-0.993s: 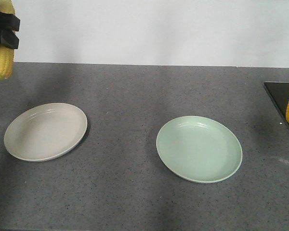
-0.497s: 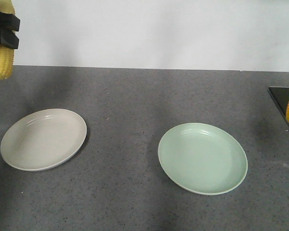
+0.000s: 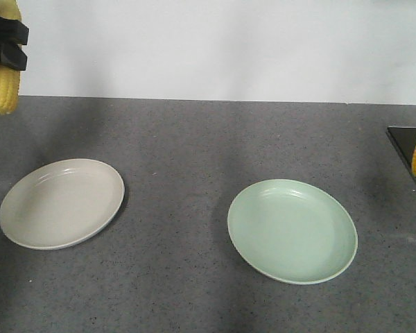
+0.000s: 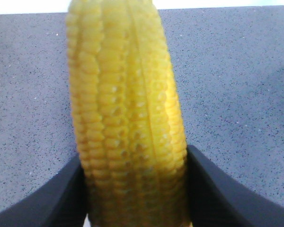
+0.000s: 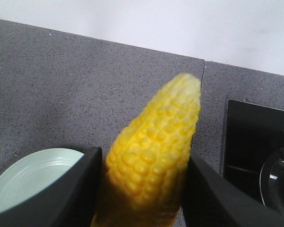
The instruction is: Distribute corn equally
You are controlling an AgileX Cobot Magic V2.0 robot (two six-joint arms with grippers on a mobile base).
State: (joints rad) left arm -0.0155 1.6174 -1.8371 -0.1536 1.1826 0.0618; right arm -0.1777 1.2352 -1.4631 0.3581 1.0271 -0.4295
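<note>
Two end effectors, left [image 4: 137, 189] and right [image 5: 142, 189], each clamp a corn cob above the speckled grey countertop [image 3: 194, 139].

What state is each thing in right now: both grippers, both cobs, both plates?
Left gripper: shut on the left cob.
Left cob: held upright in the air, off the counter.
Right gripper: shut on the right cob.
Right cob: held in the air, tip pointing away from the gripper.
Beige plate: empty, flat on the counter.
Green plate: empty, flat on the counter.
</note>
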